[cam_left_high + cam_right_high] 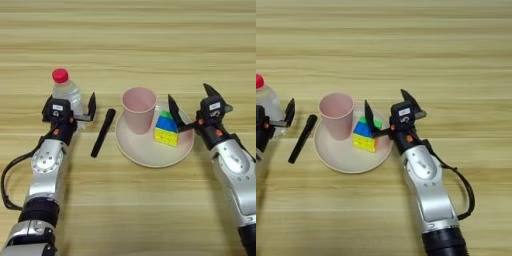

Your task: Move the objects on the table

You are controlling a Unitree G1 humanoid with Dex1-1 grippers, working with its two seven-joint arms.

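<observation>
from where i sit, nothing looks moved yet: neither of the objects is lifted, and both still wait to be carried somewhere (the task names no goal, so i can't say where).

my left pincer (pixel 75 109) sits spread wide around the small clear plastic bottle with the red cap (pixel 65 91), one finger on each side of its body, but i judge the grasp not closed. the bottle stands upright on the light wooden tabletop (pixel 150 45), left of everything else.

my right pincer (pixel 387 113) is also spread wide, reaching in at the right rim of the round cream plate (pixel 135 150), with one black finger just beside the multicoloured puzzle cube (pixel 166 129); it holds nothing.

the pale pink tapered plastic cup (pixel 138 109) stands upright, mouth up, on the left part of the plate, just beside the cube. it looks empty, as far as i can see inside.

a black marker pen (pixel 103 132) lies on the tabletop between bottle and plate.
</observation>
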